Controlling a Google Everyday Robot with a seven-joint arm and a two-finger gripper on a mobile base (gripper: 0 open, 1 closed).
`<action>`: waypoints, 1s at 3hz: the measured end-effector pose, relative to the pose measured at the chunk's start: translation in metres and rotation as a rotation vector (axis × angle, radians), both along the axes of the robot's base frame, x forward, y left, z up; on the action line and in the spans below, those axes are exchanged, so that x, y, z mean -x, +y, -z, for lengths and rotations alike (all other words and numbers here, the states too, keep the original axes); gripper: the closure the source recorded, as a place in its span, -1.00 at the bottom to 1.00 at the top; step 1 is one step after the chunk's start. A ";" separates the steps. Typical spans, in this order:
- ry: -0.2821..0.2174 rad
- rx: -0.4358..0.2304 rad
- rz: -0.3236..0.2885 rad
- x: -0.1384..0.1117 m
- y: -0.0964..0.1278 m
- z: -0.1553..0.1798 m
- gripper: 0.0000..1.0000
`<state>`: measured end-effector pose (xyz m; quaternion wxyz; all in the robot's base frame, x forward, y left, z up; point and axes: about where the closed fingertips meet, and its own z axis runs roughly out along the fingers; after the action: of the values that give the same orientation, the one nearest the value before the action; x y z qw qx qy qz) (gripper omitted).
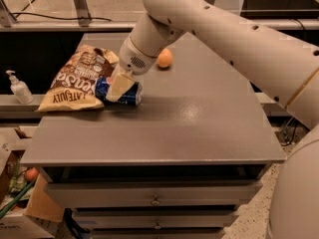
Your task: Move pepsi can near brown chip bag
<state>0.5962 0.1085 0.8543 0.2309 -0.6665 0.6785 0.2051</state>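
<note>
The pepsi can (133, 94), dark blue, lies on its side on the grey table (189, 128), at the left. Its left end touches the right edge of the brown chip bag (75, 81), which lies flat with its yellow band toward the front. My gripper (119, 86) comes down from the upper right and is opening around the middle of the can. One cream finger (118, 87) crosses the can's front; the other finger is hidden behind it. The can rests on or just above the tabletop.
A small orange fruit (164, 59) sits on the table behind the gripper. A white soap bottle (19, 88) stands on a ledge left of the table. Drawers run below the table's front edge. My arm spans the upper right.
</note>
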 end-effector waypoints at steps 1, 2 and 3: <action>0.001 -0.005 0.004 -0.002 -0.002 -0.002 -1.00; 0.002 -0.009 0.005 -0.002 -0.003 -0.003 -1.00; 0.002 -0.018 0.017 -0.005 -0.009 -0.008 -1.00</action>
<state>0.6015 0.0993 0.8618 0.2377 -0.6585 0.6825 0.2098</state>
